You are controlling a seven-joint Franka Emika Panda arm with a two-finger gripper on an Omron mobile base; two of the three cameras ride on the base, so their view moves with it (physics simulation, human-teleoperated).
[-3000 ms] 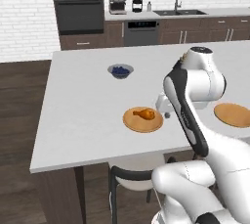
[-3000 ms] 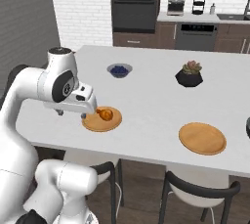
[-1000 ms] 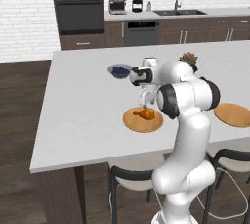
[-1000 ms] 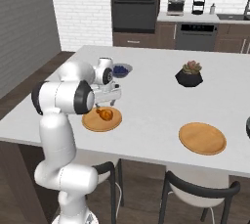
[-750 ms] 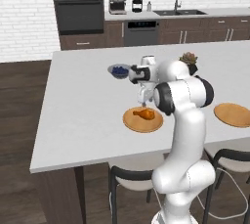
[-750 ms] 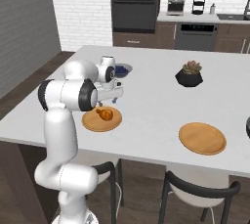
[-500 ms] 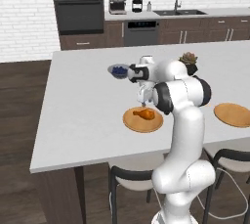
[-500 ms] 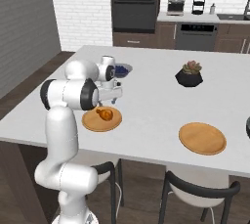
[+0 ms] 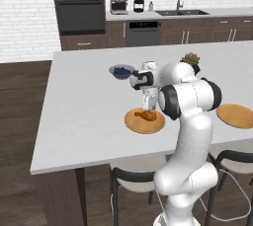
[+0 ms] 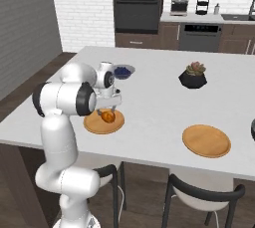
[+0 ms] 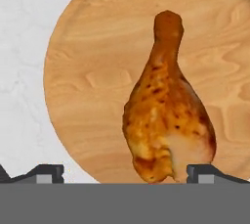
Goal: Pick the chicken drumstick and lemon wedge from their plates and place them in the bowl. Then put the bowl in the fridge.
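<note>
Pale grey counter carries everything, taken left to right from the near plate as landmark. Behind and left of that plate: a small grey bowl of blue berries, well apart from it. On the plate itself, toward its right half in the left base view, lies the chicken drumstick, golden-brown; in the hand view its bulbous end is nearest the camera and the thin bone end points away. The claw hangs directly above the drumstick, pointing down; in the hand view its two dark tips stand spread wide, the left one clear of the meat's fat end, the right one overlapping its right part, pinching nothing. Right base view has the claw just over the drumstick too. Behind and right of the landmark plate: black faceted pot with succulent, well apart. Far right of it: second plate, wooden, near the counter's front edge.
</note>
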